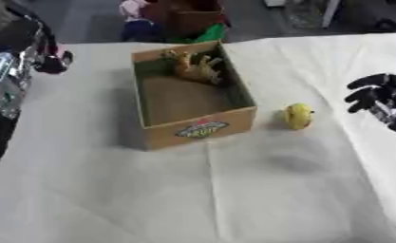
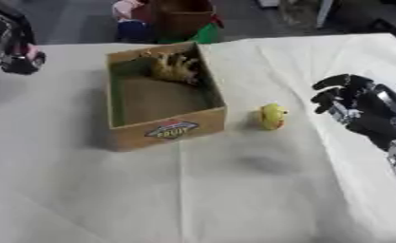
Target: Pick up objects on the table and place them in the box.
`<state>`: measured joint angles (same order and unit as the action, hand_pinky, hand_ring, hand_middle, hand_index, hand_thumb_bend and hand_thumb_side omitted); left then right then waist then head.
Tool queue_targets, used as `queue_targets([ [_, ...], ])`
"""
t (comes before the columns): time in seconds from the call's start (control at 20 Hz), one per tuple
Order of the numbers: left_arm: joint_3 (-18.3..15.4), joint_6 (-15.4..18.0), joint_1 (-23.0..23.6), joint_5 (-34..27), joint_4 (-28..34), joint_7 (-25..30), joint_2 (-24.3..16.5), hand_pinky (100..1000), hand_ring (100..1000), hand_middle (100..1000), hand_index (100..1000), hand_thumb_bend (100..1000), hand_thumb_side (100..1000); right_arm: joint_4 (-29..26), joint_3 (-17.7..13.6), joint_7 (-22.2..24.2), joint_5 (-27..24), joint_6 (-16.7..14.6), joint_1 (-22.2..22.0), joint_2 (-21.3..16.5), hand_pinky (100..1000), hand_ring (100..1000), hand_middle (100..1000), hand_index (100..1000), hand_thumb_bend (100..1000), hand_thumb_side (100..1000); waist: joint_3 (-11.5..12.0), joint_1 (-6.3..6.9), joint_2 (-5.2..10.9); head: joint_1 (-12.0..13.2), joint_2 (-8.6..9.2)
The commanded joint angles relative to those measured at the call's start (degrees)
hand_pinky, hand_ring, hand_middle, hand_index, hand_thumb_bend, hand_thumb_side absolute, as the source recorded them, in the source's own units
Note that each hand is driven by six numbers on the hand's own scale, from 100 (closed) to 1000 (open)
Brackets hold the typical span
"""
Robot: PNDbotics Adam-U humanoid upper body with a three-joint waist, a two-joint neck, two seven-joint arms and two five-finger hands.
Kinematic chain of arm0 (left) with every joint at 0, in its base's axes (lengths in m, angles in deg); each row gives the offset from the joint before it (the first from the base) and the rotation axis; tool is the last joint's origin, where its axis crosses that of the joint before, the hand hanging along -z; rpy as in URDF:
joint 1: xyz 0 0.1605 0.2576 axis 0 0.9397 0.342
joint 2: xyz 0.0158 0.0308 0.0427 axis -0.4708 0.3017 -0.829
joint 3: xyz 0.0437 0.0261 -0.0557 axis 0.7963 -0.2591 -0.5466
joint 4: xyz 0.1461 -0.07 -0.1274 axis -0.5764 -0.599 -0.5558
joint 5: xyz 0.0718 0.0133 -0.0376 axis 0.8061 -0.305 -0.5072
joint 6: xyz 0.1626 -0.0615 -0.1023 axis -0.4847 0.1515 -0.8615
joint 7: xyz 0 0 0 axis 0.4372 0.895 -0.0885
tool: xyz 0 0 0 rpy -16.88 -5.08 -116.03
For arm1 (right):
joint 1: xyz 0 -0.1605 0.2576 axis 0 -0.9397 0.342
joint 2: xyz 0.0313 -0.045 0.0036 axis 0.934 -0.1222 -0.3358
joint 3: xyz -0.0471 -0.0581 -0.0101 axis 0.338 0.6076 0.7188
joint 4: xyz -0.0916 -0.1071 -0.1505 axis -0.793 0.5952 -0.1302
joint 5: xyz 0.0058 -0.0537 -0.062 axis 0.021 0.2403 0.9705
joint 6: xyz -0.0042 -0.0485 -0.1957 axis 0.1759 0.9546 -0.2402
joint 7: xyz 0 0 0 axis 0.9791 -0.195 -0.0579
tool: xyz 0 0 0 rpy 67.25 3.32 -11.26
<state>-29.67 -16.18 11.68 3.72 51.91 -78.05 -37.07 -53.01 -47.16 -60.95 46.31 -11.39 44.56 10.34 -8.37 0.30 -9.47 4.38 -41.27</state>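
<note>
White cloth covered the surface [image 2: 234, 199] nearest the camera. Right of the cardboard box [image 1: 194, 134], just beside its front corner, stood a small yellow toy [image 2: 272, 116]. Further right hung the right robot hand [image 2: 344, 97], fingers curled, holding nothing. The left robot hand [image 2: 18, 59] was unclear. Such a rounded toy might roll away if nudged

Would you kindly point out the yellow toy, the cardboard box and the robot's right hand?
yellow toy [image 1: 298, 116], left eye view, its middle.
cardboard box [image 1: 199, 129], left eye view, front wall.
right hand [image 2: 344, 97], right eye view, curled fingers.
</note>
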Motion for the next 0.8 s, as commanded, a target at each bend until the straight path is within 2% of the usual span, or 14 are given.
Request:
queue_targets([
  [0.05,2.45,1.68,-2.22,-3.22,3.76,-1.6,0.32,443,265,209,336,274,135,-0.37,-0.58,0.19,-0.05,-0.03,0.62,-1.26,589,665,690,710,251,311,-0.21,0.03,1.25,0.1,0.14],
  [0.4,10.86,7.74,-5.67,-9.79,8.4,3.53,5.46,465,282,227,353,271,146,-0.19,-0.12,0.75,0.02,0.08,0.83,-0.81,590,666,690,710,246,312,-0.96,-0.09,1.56,0.88,0.02],
  [0.7,15.18,12.16,-6.5,-13.76,7.78,8.73,9.32,482,312,259,383,267,163,0.05,0.07,1.06,0.13,0.12,0.97,-0.49,590,666,690,711,240,314,-1.67,-0.23,1.6,1.3,0.11],
  [0.8,16.12,13.16,-6.16,-14.55,7.21,10.63,9.79,501,349,299,419,287,174,0.17,0.01,1.0,0.2,0.1,0.94,-0.49,590,669,693,711,238,315,-1.77,-0.21,1.57,1.25,0.14],
])
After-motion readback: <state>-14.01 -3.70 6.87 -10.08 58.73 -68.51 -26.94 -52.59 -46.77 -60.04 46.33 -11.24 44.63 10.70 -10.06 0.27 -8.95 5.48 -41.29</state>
